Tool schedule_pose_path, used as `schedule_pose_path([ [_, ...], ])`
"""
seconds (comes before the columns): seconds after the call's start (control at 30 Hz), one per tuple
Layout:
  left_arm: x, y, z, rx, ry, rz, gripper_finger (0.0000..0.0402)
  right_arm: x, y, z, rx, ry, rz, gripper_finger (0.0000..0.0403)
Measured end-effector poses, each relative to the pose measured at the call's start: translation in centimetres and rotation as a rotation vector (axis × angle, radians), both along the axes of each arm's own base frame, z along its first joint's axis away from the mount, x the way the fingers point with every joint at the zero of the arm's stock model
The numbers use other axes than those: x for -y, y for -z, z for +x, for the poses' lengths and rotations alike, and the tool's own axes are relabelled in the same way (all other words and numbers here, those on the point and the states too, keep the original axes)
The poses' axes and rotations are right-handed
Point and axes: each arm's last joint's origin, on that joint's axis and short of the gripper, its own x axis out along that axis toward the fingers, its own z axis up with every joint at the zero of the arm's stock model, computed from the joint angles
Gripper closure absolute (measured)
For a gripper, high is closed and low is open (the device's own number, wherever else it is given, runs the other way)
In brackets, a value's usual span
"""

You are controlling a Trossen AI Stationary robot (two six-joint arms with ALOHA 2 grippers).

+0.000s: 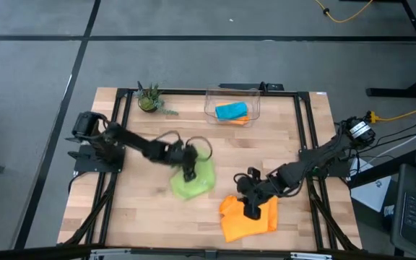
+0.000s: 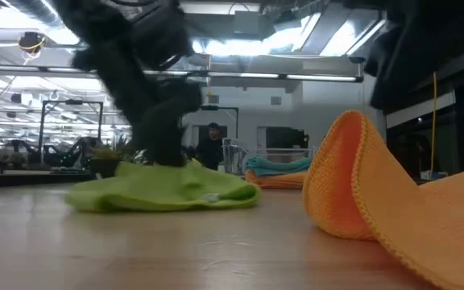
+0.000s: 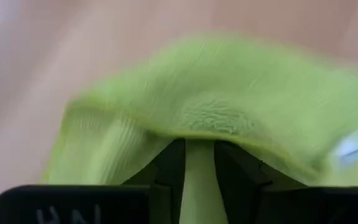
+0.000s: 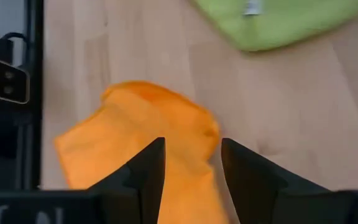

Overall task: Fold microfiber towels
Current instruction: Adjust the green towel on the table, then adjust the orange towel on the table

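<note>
Wooden desk (image 1: pixel 143 209) seen from above, with the left arm lowered onto a cloth and the right arm held above another. Left gripper (image 1: pixel 189 173) stands at the middle of the desk on the lime green towel (image 1: pixel 193 180), its fingers (image 3: pixel 169 168) clamped on a raised fold of the fabric. Right gripper (image 1: pixel 252 209) sits near the front edge over the upper edge of an orange towel (image 1: pixel 248 220), which lies crumpled with one side humped up; its fingers (image 4: pixel 148 168) stand apart above the orange fabric, not gripping it. At the back, a clear plastic bin (image 1: pixel 231 95) holds the teal blue towel (image 1: pixel 231 110) atop a second orange towel (image 1: pixel 238 120); a small potted plant (image 1: pixel 149 100) stands to its left
</note>
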Motion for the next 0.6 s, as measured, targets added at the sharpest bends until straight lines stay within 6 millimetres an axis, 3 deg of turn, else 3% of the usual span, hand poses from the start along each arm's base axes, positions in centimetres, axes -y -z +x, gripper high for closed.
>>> schedule_pose_path([
  [0.13, -1.4, -2.2, 0.8, 0.043, 0.027, 0.003, 0.0321, -1.6, 0.9, -0.7, -0.03, -0.006, 0.004, 0.0244],
  [0.27, -1.8, -5.8, 2.1, 0.207, 0.08, 0.034, 0.0321, -2.8, 3.6, -1.0, -0.147, -0.009, -0.026, 0.0244],
  [0.4, -1.9, -8.2, 3.4, 0.275, 0.102, 0.058, 0.0321, -2.6, 6.3, -2.3, -0.497, 0.023, 0.07, 0.0244],
  [0.5, -1.4, -9.9, 4.2, 0.34, 0.157, 0.049, 0.0321, -2.2, 6.8, -4.2, -0.798, 0.139, 0.109, 0.0244],
  [0.6, -1.1, -9.9, 4.2, 0.331, 0.193, 0.057, 0.0321, -2.2, 6.5, -6.8, -1.035, 0.187, 0.075, 0.0244],
])
